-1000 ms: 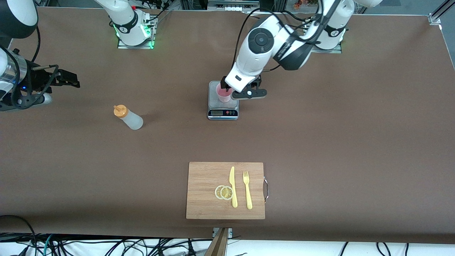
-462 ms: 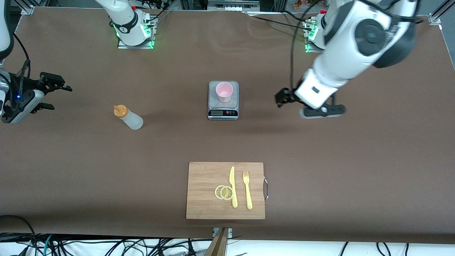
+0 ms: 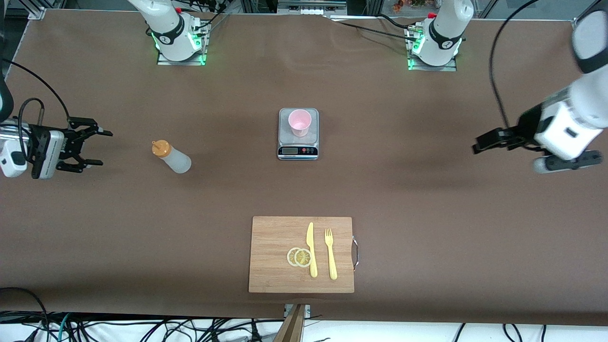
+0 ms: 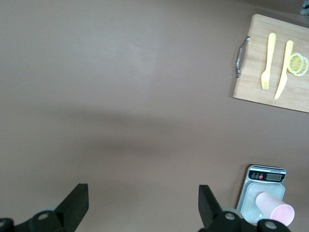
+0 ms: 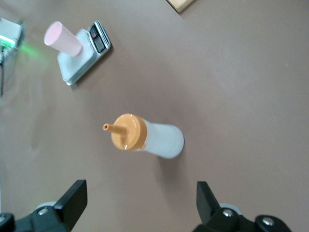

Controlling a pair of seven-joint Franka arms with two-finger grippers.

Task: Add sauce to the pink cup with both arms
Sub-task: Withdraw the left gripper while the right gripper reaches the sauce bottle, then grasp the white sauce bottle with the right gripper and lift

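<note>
I saw both grippers wide: right gripper facing the bottle, left gripper well apart from the cup.

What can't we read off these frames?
- Scale display: digits too small in the front view and both wrist views.
- Pink cup contents: too small in the front view; wrist views show its side, and its mouth only at a slant.
- Sauce bottle fill level: cloudy wall hides it.
</note>
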